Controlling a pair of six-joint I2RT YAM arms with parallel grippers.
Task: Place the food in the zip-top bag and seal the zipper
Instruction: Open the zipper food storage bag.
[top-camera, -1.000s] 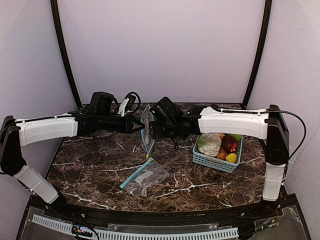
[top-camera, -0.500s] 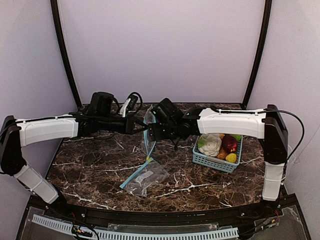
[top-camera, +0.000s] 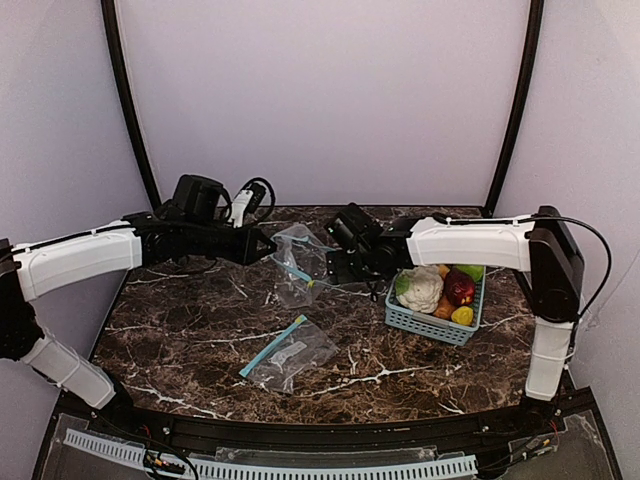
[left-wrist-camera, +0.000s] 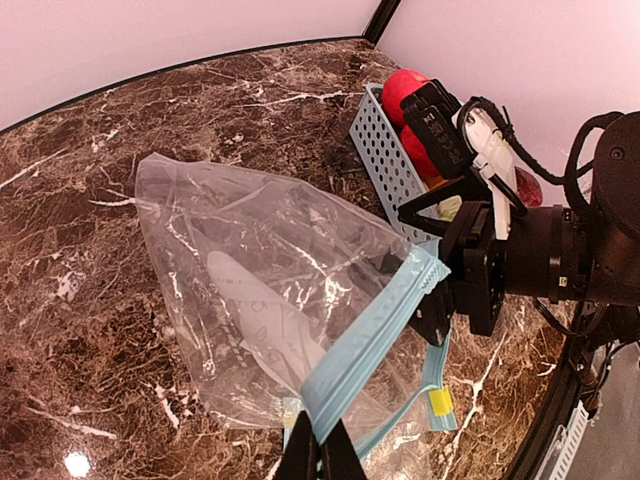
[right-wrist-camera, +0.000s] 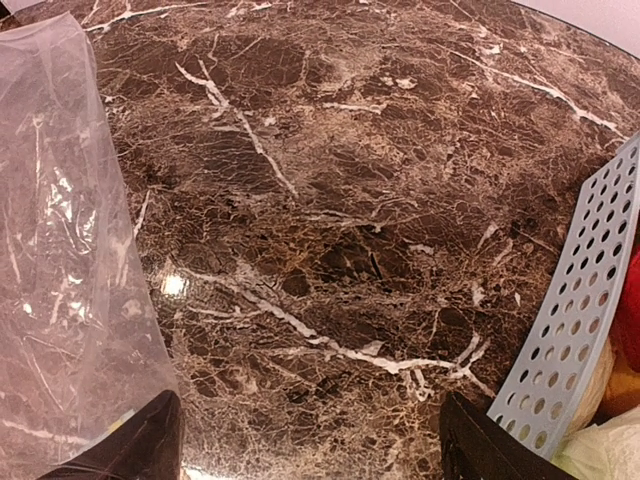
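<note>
Left tool (left-wrist-camera: 322, 442) clenched on the zip-top bag (left-wrist-camera: 250, 290) by its zipper lip, mid-frame; right tool (right-wrist-camera: 306, 425) spread, empty — it should take the opposite lip. The food (top-camera: 440, 288) sits in the basket (top-camera: 428, 326), centre right.

Dark marble table (top-camera: 180, 330) with basket (top-camera: 430, 327), flat bag (top-camera: 292, 355)

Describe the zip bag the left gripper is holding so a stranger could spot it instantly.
On the dark marble table, look just left of the light-blue basket. That clear bag is pinched by the left gripper at its blue zipper strip; the other bag lies flat nearer the front.
</note>
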